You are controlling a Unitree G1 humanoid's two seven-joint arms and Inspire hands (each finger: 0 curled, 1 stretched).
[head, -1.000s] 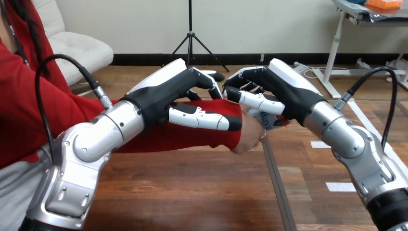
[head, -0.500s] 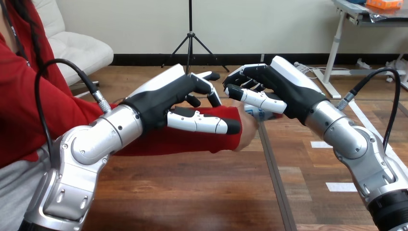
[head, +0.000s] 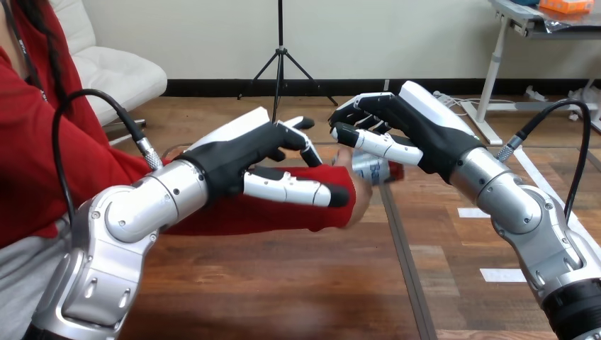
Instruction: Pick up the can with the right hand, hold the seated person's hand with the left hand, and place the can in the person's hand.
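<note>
Counter: the wooden counter (head: 283, 290) lies nearest to me and runs under both of my arms toward the far side.
Left arm: my left arm (head: 135, 212) comes in from the near left corner. Its silver forearm slants up and right toward the middle.
Right arm: my right arm (head: 510, 202) comes in from the near right corner and slants up and left, so the two arms point at each other.
Red sleeve: the person's red sleeve (head: 234, 212) reaches in from the left above the counter. It passes just behind my left forearm, and its cuff ends near the middle.
Left hand: my left hand (head: 244, 152) is open over the person's wrist (head: 339, 212). My thumb (head: 290, 190) lies along the near side of the sleeve with its tip at the cuff, and my fingers (head: 306, 145) reach out above the sleeve toward the can.
Person's hand: the person's hand (head: 360, 195) shows just past the cuff, right of my left thumb tip and raised off the counter. It touches the can from the left and from below. I cannot tell whether it closes round the can.
Can: the can (head: 370, 167) is up off the counter in the middle, between my two hands and against the person's hand. My right thumb hides much of it.
Right hand: my right hand (head: 425, 134), a little farther off and to the right, is by the can without grasping it, with the thumb across its near side and the fingers curled above it.
</note>
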